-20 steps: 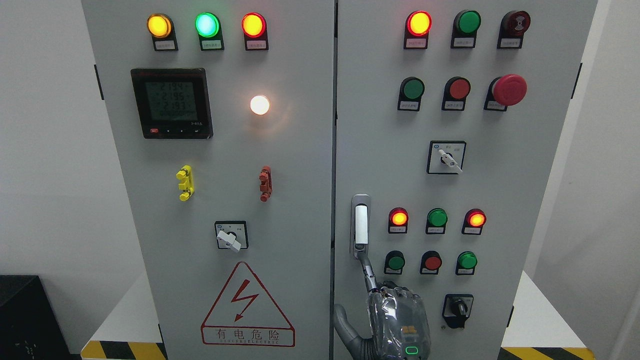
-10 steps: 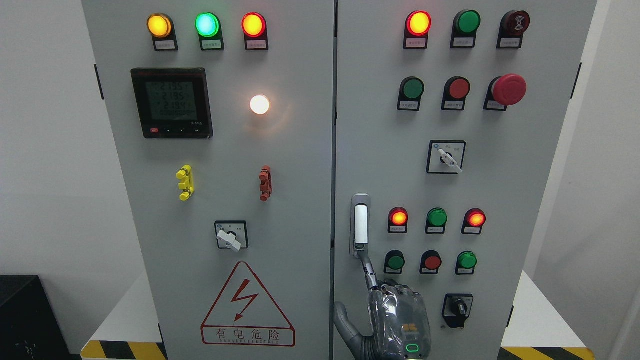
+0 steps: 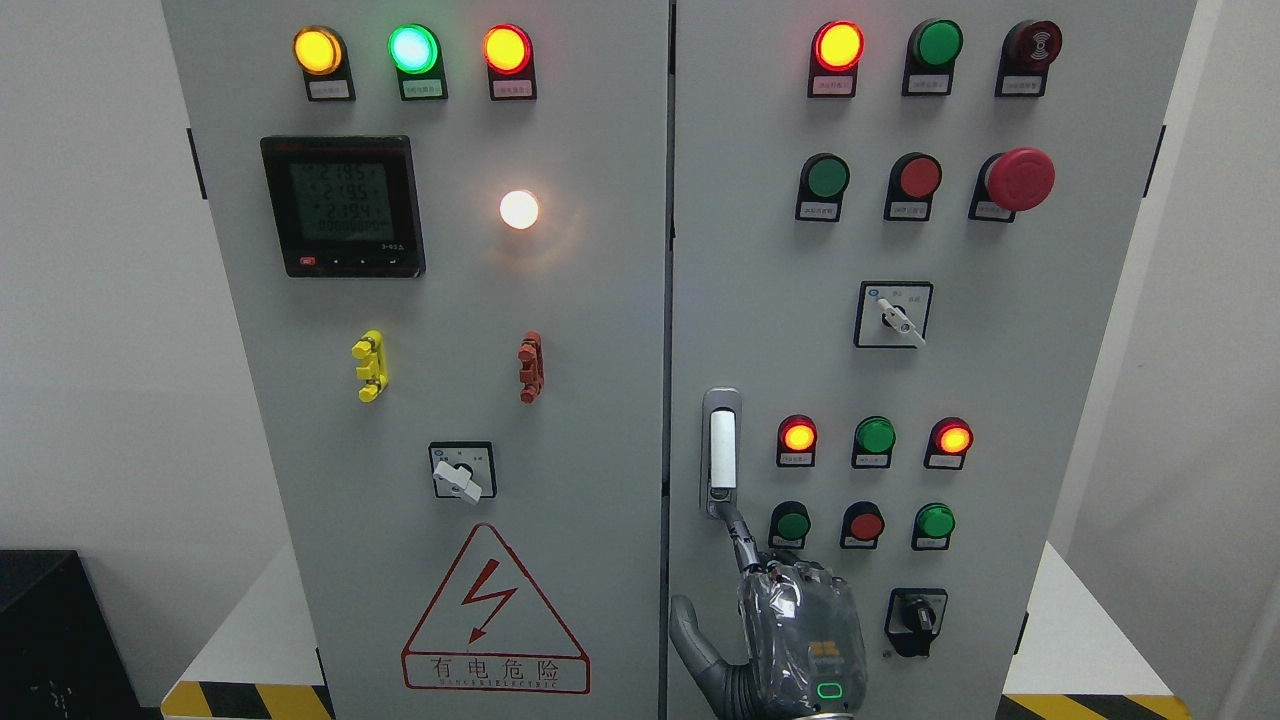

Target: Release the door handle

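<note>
The door handle (image 3: 722, 450) is a white upright lever in a silver recess at the left edge of the right cabinet door (image 3: 760, 300). My right hand (image 3: 706, 560) rises from the bottom edge below it, back toward the camera. Its index finger (image 3: 741, 545) stretches up and its tip touches the handle's lower end. The thumb (image 3: 690, 625) sticks out to the left, and the other fingers are folded out of sight behind the knuckles. The hand grasps nothing. The left arm does not show.
Round indicator lamps (image 3: 875, 436) and push buttons (image 3: 865, 523) sit just right of the handle. A black rotary switch (image 3: 915, 620) is right of the hand. A red emergency stop (image 3: 1018, 180) juts out higher up. The left door (image 3: 600, 330) is shut.
The hand has risen very slightly. Its index fingertip stays at the handle's lower end.
</note>
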